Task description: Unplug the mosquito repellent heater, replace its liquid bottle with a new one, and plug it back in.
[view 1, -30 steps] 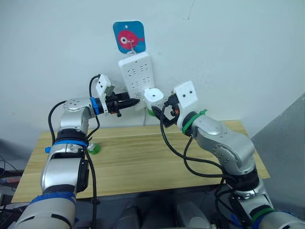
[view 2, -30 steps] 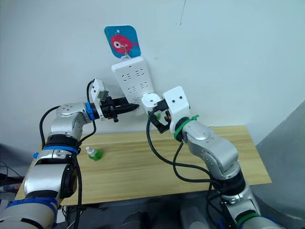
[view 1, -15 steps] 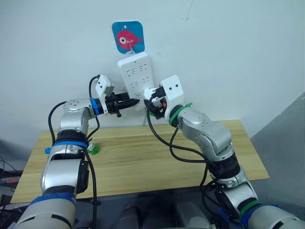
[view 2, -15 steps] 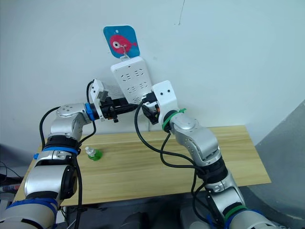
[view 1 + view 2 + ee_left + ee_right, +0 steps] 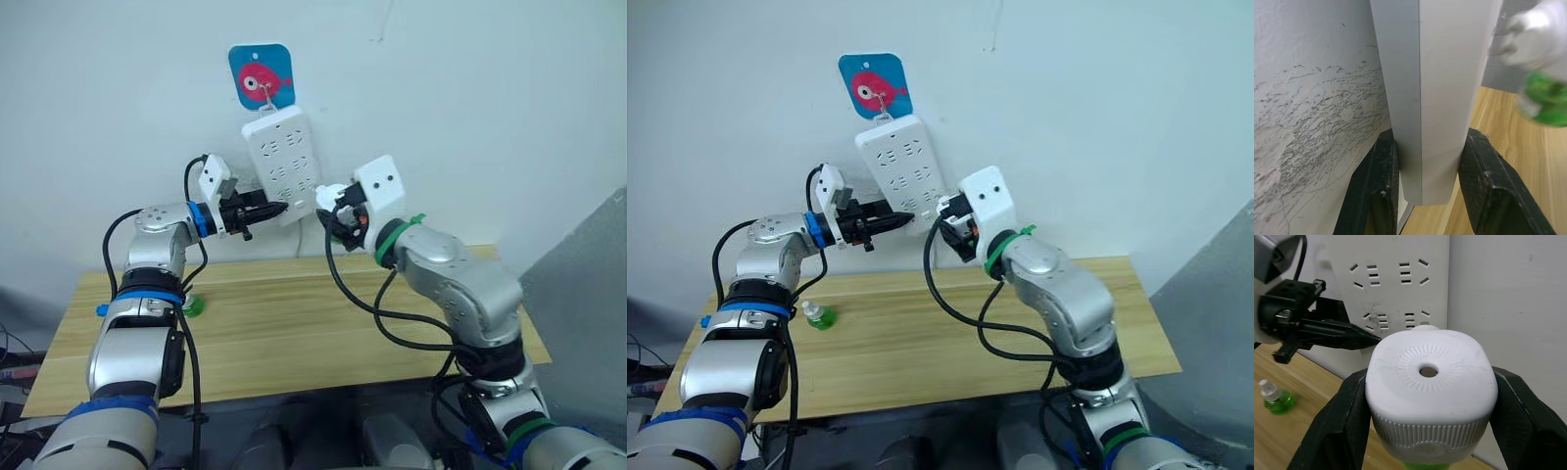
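**Heater held clear of the power strip, one claw on each**

On the left of the wooden table (image 5: 294, 323), a small bottle of green liquid (image 5: 821, 315) stands upright near the back edge, just beside the robot's left forearm. Above it, the left gripper (image 5: 266, 211) reaches toward the wall and pinches the lower edge of the tall white power strip (image 5: 284, 162), which hangs beneath a blue card with a pink fish (image 5: 263, 76). The left wrist view shows the two black fingers (image 5: 1376, 196) set on either side of the strip's thin body, one against the wall side and one against the front, closed tight on it with no gap.

To the right of the strip, the right gripper (image 5: 336, 213) holds the mosquito repellent heater (image 5: 1431, 387), its black fingers pressed against the heater's two flanks, spread only as wide as the white body. The heater sits squarely between them, with its round vent hole facing the wrist camera and a green bottle showing beneath it. In the right wrist view the heater is clear of the lower face of the strip, in front of the bottom rows of sockets; the left wrist view shows its prongs bare. The left gripper's pointed tips lie just beside the heater, on the strip's edge, not touching it. The right arm's elbow hangs over the table's right half.
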Controlling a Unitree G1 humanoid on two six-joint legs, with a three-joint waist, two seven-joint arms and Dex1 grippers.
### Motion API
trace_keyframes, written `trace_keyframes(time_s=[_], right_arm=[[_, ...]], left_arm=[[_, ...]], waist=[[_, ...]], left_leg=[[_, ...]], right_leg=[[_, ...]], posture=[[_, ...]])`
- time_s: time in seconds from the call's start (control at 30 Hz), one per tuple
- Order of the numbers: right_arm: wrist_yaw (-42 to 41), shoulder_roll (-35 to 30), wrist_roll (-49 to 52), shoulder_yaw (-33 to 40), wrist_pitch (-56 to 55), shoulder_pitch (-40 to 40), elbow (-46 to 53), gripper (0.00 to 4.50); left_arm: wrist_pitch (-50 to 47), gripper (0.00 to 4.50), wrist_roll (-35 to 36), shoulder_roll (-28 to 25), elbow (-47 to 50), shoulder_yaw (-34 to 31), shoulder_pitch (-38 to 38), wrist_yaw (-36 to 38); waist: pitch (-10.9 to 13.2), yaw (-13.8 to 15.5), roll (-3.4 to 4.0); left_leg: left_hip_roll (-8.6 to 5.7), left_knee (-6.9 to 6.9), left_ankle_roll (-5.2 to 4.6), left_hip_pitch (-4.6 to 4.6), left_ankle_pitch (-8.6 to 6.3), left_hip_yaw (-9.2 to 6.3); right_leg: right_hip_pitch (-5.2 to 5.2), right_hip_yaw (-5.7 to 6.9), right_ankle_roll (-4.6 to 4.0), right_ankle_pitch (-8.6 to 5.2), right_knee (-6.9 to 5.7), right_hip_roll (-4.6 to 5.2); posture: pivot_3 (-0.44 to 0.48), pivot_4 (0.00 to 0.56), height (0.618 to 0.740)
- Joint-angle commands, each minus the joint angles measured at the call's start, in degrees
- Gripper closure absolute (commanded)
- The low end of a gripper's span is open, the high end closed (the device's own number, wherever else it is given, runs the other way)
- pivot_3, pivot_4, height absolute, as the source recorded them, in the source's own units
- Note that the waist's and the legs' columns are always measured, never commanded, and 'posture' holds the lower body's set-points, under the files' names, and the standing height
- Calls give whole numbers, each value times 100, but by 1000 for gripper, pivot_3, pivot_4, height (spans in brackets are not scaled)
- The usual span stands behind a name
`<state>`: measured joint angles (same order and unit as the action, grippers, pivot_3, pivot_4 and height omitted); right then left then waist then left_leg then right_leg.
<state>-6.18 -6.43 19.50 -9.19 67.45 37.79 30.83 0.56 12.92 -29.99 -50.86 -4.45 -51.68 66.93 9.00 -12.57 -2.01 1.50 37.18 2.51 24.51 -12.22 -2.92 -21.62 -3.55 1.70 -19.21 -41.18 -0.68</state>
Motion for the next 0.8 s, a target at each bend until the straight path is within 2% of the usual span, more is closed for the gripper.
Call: trace_keyframes(time_s=[0.03,0.17,0.23,0.27,0.37,0.5,0.6,0.67,0.8], right_arm=[[0,180,219,522,38,-30,375,1562],[62,464,423,1088,79,-104,455,1562],[69,542,506,1310,98,-119,504,1562],[73,577,550,1401,108,-125,522,1562],[103,706,705,1633,115,-128,562,1562],[154,964,1003,2029,139,-107,608,1562],[232,1284,1385,2395,160,-76,616,1562],[405,1616,1709,2684,200,-58,611,1562],[950,2167,2499,3148,301,-53,533,1562]], left_arm=[[83,3212,-164,-214,128,-61,157,-325],[375,3212,-115,-452,488,-204,623,-310],[880,2491,-178,-656,725,-309,960,-413],[1052,2273,-169,-754,875,-360,1134,-416],[1404,1303,-56,-1006,1450,-481,1669,-360],[1218,133,396,-1101,2753,-788,2436,-472],[430,0,950,-992,4349,-571,3005,-357],[-183,0,1220,-736,5166,-252,3041,-572],[-675,0,1247,-61,5760,125,2820,-1224]], waist=[[0,-12,0],[-7,-78,9],[-10,-178,14],[-11,-249,18],[-7,-289,25],[-6,-268,27],[-5,-198,29],[-3,-126,32],[4,37,51]], left_leg=[[1,-1,-2,-6,2,0],[7,-14,-2,-21,3,4],[8,-23,-2,-21,3,3],[12,-24,-2,-22,3,5],[19,-40,-2,-10,2,1],[17,-41,-1,27,3,-8],[13,-37,-1,29,3,0],[10,-30,-1,28,3,3],[0,-17,3,28,6,2]], right_leg=[[6,-1,-1,1,0,-2],[17,-4,-2,2,3,-8],[14,-5,-3,2,5,-7],[10,-6,-3,2,4,-7],[-23,0,-4,3,-17,-8],[-59,5,-5,3,-29,-7],[-58,-1,-5,3,-25,-2],[-54,-6,-5,3,-25,-1],[-33,-15,-4,2,-6,-4]], posture=[[-282,133,723],[-281,132,723],[-273,131,723],[-271,131,723],[-263,130,723],[-236,130,723],[-217,128,723],[-217,126,723],[-220,123,723]])
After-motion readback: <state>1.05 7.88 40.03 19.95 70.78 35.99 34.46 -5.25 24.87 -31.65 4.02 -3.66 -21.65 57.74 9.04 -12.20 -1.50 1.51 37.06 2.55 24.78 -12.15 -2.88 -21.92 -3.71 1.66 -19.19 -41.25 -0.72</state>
